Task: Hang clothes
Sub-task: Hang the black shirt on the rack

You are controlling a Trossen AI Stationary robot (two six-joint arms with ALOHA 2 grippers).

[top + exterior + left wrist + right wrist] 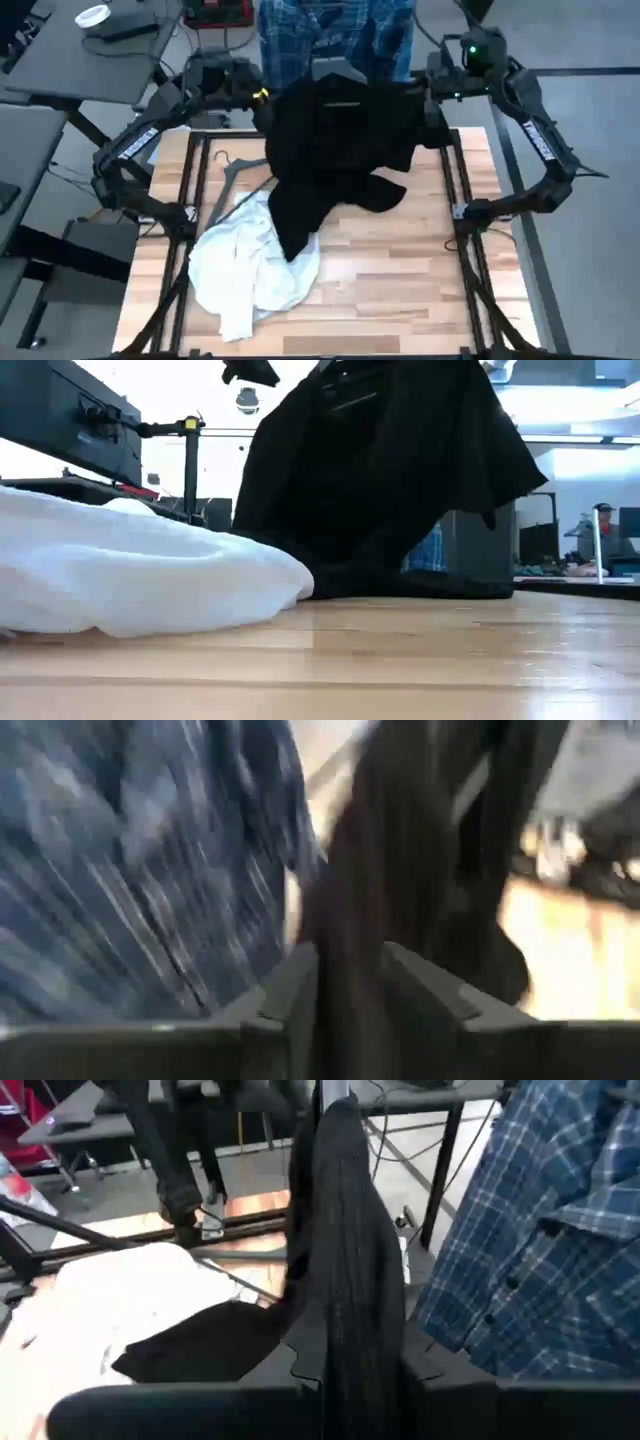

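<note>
The black top [335,140] hangs spread between my two grippers over the table's far half. Its lower end [295,235] rests on the wood and partly on the white top [245,265], which lies crumpled at the near left. The blue-and-white plaid shirt [300,40] hangs beyond the table's far edge. My left gripper [272,103] is at the black top's upper left and my right gripper [425,97] at its upper right, the right one shut on it, the left one opening. A dark hanger [235,168] lies flat on the table at the far left. My left gripper has a bunched strip of the black top [350,920] between its two fingers [295,990], at the garment's upper left. The view is blurred, so edge or fold cannot be told. The cloth hangs down from there. My right gripper pinches a bunched, several-layered fold of the black top [350,1310] between its two fingers [425,1365], at the garment's upper right. The fingers come in slanting a little downward. The top hangs below them, slack, with its lower end on the table [200,1345].
A black metal frame [200,150] runs around the table's edges. Bare wood [400,270] lies at the near right. A grey desk [90,50] stands beyond the far left corner. A person [603,530] sits far off in the room.
</note>
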